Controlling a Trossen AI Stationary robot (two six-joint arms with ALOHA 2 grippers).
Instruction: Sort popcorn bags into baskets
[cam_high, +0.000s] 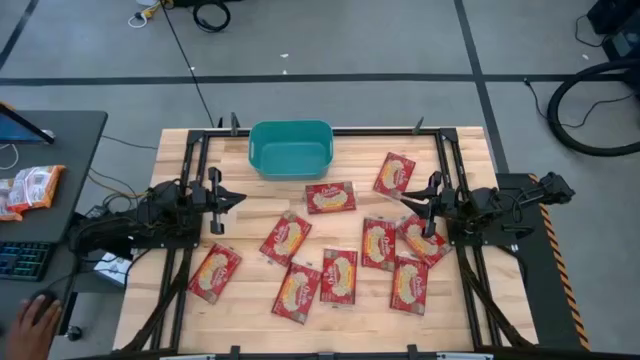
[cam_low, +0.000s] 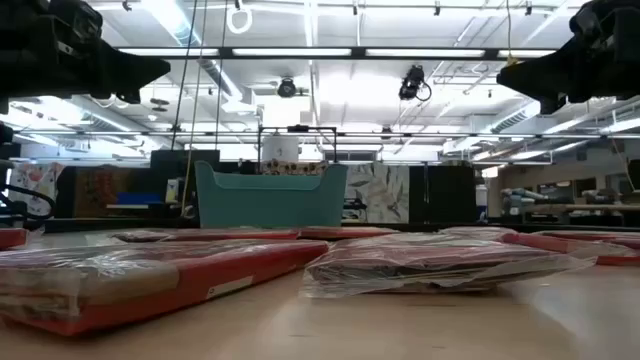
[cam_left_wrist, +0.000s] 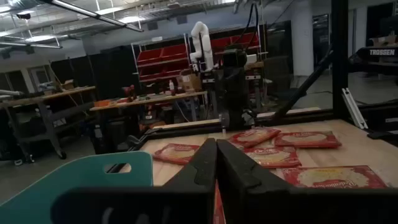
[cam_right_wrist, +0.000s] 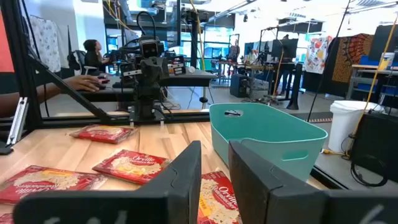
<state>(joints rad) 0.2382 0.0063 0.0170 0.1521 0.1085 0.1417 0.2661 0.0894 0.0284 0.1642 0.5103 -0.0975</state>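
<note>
The teal basket (cam_high: 290, 148) stands at the table's far middle and holds nothing; it also shows in the low view (cam_low: 270, 195) and the right wrist view (cam_right_wrist: 267, 134). Several red popcorn bags lie flat on the wood, among them one (cam_high: 330, 197) just near of the basket, one (cam_high: 215, 272) toward the left and one (cam_high: 422, 240) beneath the right arm. My left gripper (cam_high: 238, 199) hovers shut at the left, above the table (cam_left_wrist: 216, 152). My right gripper (cam_high: 410, 202) hovers open at the right, above the bags (cam_right_wrist: 214, 155).
Black frame rails (cam_high: 190, 160) run along the table's left, right and far sides. A side desk at the left carries orange-white packets (cam_high: 30, 188) and a keyboard (cam_high: 20, 260), with a person's hand (cam_high: 35, 325) on a mouse. Bare wood lies between the left arm and the basket.
</note>
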